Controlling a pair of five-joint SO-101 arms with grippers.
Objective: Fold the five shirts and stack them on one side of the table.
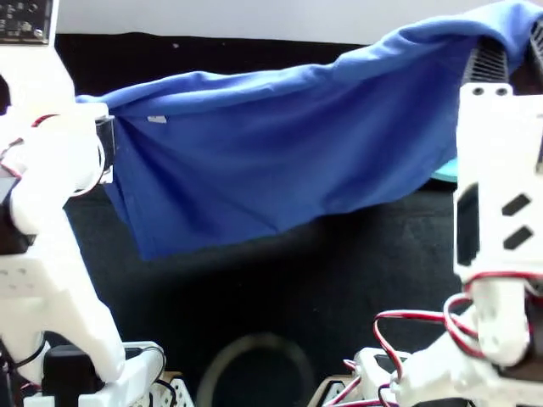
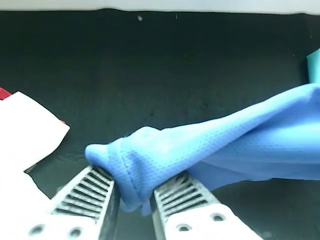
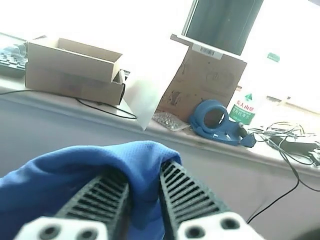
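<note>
Black desk [image 1: 339, 280] is stretching beneath the blue shirt [image 1: 280, 161], with a pale wall [image 1: 254, 17] rising behind it.

Item 1, blue shirt: is hanging in the air over the desk, spread wide between the two grippers. Its upper edge is sloping upward toward the end held by the right arm, and its lower hem is drooping lowest near the end held by the left arm.

Item 2, left gripper [image 1: 106, 146]: is clamping the lower end of the blue shirt. In the left wrist view this gripper [image 2: 135, 182] is squeezing a bunched fold of the fabric between its ribbed fingers [image 2: 87, 192].

Item 3, right gripper [image 1: 499, 52]: is pinching the opposite, higher end of the blue shirt. In the right wrist view the gripper [image 3: 144, 175] is closing on fabric that is draping over one finger.

Item 4, teal cloth [image 1: 445, 172]: is lying on the desk just under the raised end of the blue shirt, partly behind the right arm.

Item 5, white cloth [image 2: 25, 130]: is lying on the desk beside the left-held end of the blue shirt, with a red edge showing at its far side.

Item 6, ledge beyond the right-held end of the blue shirt: is carrying a cardboard box [image 3: 75, 65], a blue tape dispenser [image 3: 220, 122], a bottle [image 3: 246, 111] and a dark monitor [image 3: 225, 22].
</note>
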